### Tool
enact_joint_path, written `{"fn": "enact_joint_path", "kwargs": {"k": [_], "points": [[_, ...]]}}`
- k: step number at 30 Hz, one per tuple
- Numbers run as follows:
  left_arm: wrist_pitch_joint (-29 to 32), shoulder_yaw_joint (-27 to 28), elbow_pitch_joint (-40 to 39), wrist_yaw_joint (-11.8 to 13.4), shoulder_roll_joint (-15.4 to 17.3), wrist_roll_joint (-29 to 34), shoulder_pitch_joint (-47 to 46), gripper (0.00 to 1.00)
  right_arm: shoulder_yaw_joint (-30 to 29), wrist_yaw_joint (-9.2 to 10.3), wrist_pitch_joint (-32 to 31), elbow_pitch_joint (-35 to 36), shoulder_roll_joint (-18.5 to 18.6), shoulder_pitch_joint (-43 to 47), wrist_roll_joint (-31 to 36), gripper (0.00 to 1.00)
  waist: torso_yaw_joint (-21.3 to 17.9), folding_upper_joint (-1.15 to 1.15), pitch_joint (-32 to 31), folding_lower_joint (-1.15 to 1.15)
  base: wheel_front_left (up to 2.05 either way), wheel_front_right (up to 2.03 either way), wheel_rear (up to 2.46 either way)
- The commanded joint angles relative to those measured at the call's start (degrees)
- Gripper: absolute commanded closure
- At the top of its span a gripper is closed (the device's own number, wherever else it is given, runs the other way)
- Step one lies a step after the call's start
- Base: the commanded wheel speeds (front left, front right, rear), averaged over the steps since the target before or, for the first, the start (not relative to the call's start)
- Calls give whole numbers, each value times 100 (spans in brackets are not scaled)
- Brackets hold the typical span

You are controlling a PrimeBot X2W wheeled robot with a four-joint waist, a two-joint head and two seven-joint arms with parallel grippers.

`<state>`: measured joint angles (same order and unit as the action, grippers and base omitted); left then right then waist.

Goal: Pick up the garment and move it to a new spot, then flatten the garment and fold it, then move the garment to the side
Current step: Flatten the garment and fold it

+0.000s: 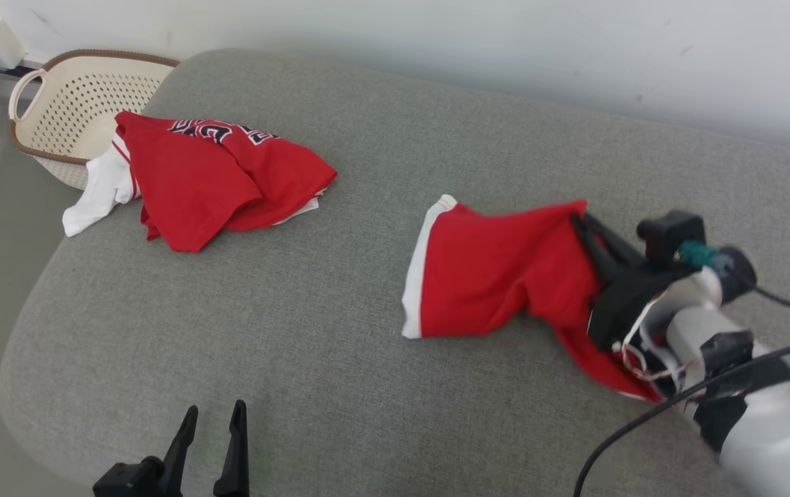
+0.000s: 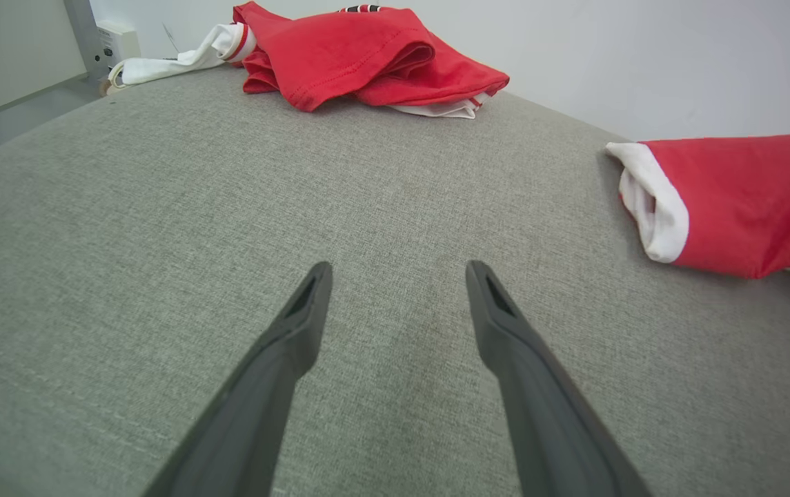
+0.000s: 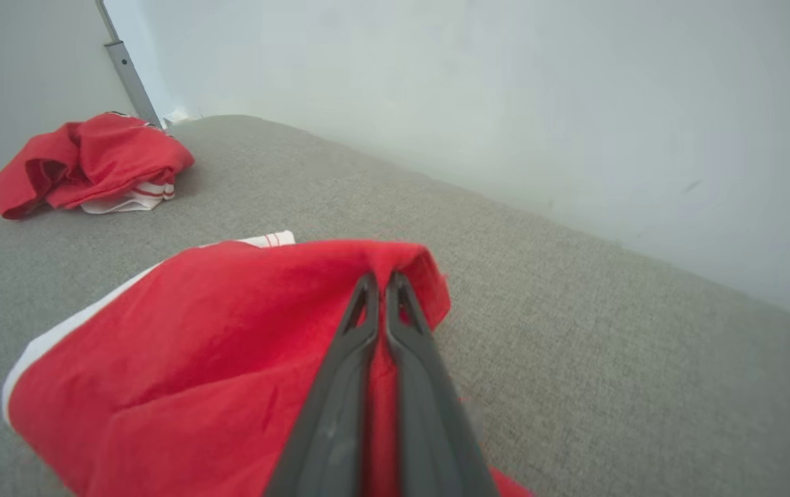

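A pair of red shorts (image 1: 498,273) with a white hem lies crumpled on the right half of the grey cushion (image 1: 312,331). My right gripper (image 1: 579,222) is shut on a raised fold at its far right edge, and the cloth drapes down from the fingers (image 3: 381,283). The shorts (image 3: 181,359) spread to the left below that pinch, and their white-hemmed end (image 2: 726,200) shows at the right of the left wrist view. My left gripper (image 1: 214,413) stands open at the cushion's front edge, its fingers (image 2: 312,304) wide apart over bare fabric.
A second red garment (image 1: 215,172) with white trim and black lettering lies bunched at the cushion's far left. Behind it a cream perforated basket (image 1: 70,103) stands on the floor. A pale wall (image 1: 505,41) runs along the back. Black cables (image 1: 677,400) trail by my right forearm.
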<state>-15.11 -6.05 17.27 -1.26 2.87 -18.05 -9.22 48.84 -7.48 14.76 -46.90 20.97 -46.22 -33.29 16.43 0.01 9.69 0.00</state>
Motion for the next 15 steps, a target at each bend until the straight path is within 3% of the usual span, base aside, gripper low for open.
{"fn": "enact_joint_path", "kwargs": {"k": [1,7,15], "points": [[-7,-3,1,-1,3,-6,87,0,-18,-2,49,61,53,-122,68,100,6,-1,0,0,0,0,0],[-7,-230,26,-49,5,-85,-65,0,-75,-2,50,475,353,-896,646,100,205,-1,19,0,0,0,0],[-7,-435,-9,24,3,-228,-20,0,223,-2,51,781,324,-1829,983,100,563,-1,46,0,0,0,0]]}}
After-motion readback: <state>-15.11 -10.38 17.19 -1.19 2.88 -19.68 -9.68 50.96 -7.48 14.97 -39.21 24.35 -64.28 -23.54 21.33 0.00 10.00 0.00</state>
